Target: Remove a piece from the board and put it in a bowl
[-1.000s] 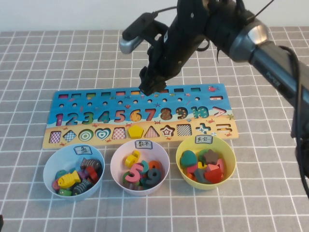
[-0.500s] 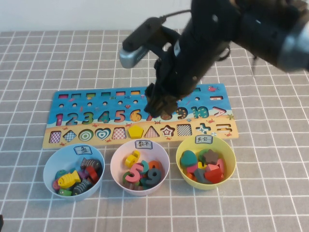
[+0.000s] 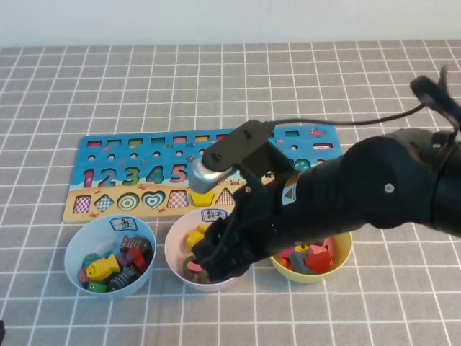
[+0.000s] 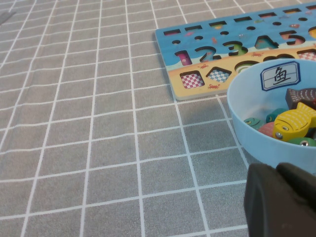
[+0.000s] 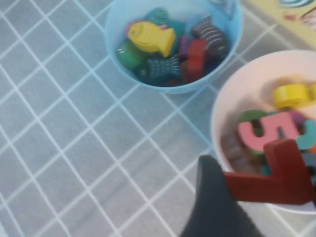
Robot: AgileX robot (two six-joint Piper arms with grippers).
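Grey cloth: right pincer (holding 7) over bowl.

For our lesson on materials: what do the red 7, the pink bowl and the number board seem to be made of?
Red 7, held over the pink bowl by the right gripper: probably painted wood, with thick square-cut edges and a matte face.
Pink bowl: likely plastic, with a thin, smooth, faintly glossy wall.
Number board: likely printed wood or fibreboard, a flat slab with cut-outs.
Left gripper: parked beside the blue bowl.
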